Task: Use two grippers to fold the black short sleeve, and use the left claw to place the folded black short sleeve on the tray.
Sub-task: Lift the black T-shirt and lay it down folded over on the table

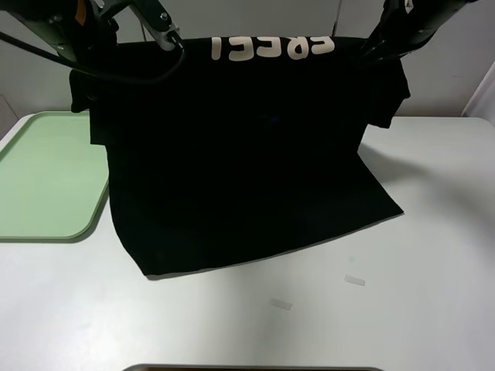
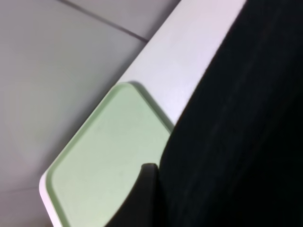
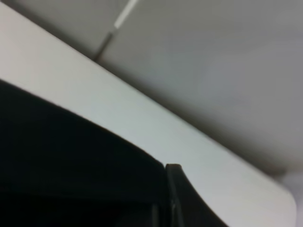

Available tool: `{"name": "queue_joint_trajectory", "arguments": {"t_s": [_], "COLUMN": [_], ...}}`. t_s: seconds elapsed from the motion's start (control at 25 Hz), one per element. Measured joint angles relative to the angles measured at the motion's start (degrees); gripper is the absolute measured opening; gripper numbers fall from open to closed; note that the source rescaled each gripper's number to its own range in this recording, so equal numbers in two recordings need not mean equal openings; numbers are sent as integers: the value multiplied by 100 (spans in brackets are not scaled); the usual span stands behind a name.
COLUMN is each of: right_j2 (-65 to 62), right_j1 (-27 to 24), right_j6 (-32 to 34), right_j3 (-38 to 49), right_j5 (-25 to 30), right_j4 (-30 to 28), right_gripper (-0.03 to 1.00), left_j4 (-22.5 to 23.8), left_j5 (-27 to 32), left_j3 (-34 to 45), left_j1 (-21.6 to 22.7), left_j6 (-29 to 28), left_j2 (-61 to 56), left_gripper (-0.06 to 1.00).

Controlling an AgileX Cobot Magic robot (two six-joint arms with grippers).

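The black short sleeve [image 1: 240, 154] is held up by its top edge, with pale lettering [image 1: 272, 46] upside down along that edge. Its lower part lies on the white table [image 1: 433, 232]. My left gripper [image 1: 91, 56] is shut on the shirt's upper left corner, and my right gripper [image 1: 374, 45] is shut on the upper right corner. The left wrist view shows one black finger [image 2: 144, 194] against the black cloth [image 2: 236, 132], above the pale green tray [image 2: 104, 161]. The right wrist view shows one finger [image 3: 176, 189] beside the cloth [image 3: 71, 165]. The tray [image 1: 46, 178] lies left of the shirt.
Two small pale strips [image 1: 281, 304] [image 1: 354, 280] lie on the table in front of the shirt. A dark edge [image 1: 255, 368] shows at the table's near side. A pale wall stands behind the table.
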Motion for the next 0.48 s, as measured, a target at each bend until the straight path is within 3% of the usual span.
{"name": "queue_joint_trajectory", "arguments": {"t_s": [0.2,0.48], "right_j2": [312,1076], "right_j1": [-43,-29], "right_j6": [2,-166], "right_j3": [0,0], "right_j5": [-1022,-1434], "right_j4": [-465,-947], "right_gripper": [0,0], "left_j4": [87,119], "left_j5": [-207,-635], "left_j3": [361,1143], "left_j1": [102,407], "left_j6": [119,851], "left_j2": [0,0], "left_gripper": [3,3]}}
